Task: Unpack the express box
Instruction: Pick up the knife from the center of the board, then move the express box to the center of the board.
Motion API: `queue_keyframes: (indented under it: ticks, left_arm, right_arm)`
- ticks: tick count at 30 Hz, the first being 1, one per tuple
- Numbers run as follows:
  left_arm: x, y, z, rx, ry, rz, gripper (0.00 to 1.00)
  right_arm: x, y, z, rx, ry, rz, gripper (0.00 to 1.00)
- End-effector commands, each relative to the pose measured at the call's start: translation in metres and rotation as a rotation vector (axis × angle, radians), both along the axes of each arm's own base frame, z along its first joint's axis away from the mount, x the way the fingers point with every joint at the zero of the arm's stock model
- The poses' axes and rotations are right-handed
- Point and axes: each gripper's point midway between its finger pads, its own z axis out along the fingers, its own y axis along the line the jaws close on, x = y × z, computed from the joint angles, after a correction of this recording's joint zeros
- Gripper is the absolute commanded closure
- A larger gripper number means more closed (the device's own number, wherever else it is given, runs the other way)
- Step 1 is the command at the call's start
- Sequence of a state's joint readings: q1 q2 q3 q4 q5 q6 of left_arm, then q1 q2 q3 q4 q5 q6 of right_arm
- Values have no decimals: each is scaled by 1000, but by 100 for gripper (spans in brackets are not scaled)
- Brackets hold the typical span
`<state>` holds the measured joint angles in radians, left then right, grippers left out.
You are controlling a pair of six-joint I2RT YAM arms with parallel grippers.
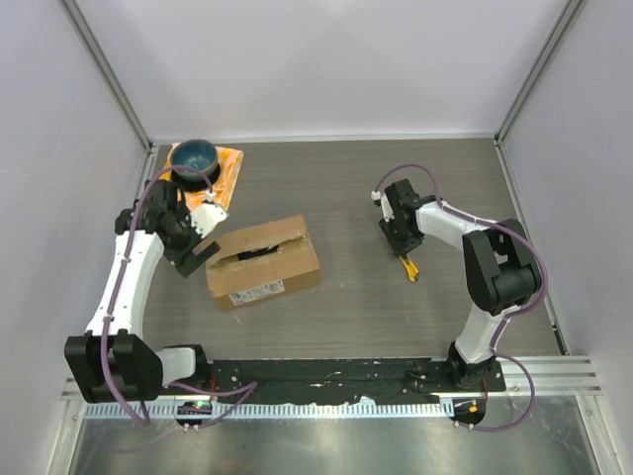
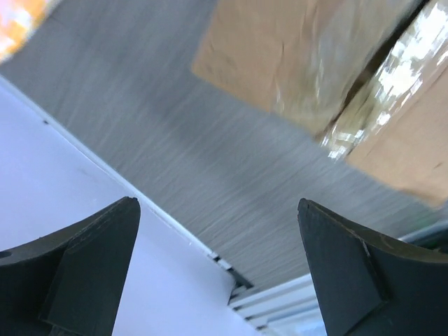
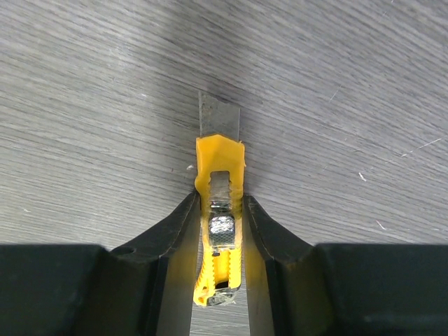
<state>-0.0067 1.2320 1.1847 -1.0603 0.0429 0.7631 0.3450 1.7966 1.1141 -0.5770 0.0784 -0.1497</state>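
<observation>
Express box (image 1: pixel 263 265) first, Ben: where does it lie?

On the grey, wood-grained table (image 1: pixel 346 188), Ana, just off centre toward 8 o'clock. It's a brown cardboard oblong, set slightly askew.

Anything showing inside it?

Only a dark slit. The top seam gapes along its length, with clear shiny tape (image 2: pixel 381 84) crinkled along the flap edges. What the express box contains I cannot tell. A white label (image 1: pixel 259 291) sits on its near side.

And the left gripper (image 2: pixel 217 203)?

Spread as wide as it goes, holding nothing, just beside the box's 9 o'clock end. Its fingers (image 2: pixel 91 273) are matte black wedges.

Other containers?

A round blue bowl (image 1: pixel 194 156) stands on a rumpled orange cloth (image 1: pixel 226 170) in the 10 o'clock corner. Its inside looks dark and glossy.

The right gripper (image 3: pixel 220 203)?

Between 3 and 4 o'clock, well apart from the box. Its black fingers are closed against both sides of a utility knife (image 3: pixel 220 161): yellow plastic handle, ridged slider, flat steel blade pushed out over the table.
</observation>
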Motion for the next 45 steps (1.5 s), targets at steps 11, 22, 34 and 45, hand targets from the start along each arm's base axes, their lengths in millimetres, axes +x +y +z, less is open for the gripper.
queue_keyframes:
  ticks: [11, 22, 34, 45]
  left_arm:
    - [-50, -16, -75, -109, 44, -434, 0]
    - [-121, -89, -75, -443, 216, -653, 0]
    - [-185, -184, -22, -659, 523, -929, 0]
    - [-139, -183, 49, -562, 306, -779, 0]
  right_arm:
    - [-32, 62, -22, 315, 98, -86, 99]
    - [-18, 100, -6, 384, 41, -89, 99]
    - [-10, 68, -2, 236, -51, -139, 99]
    - [-21, 64, 97, 296, -294, -86, 99]
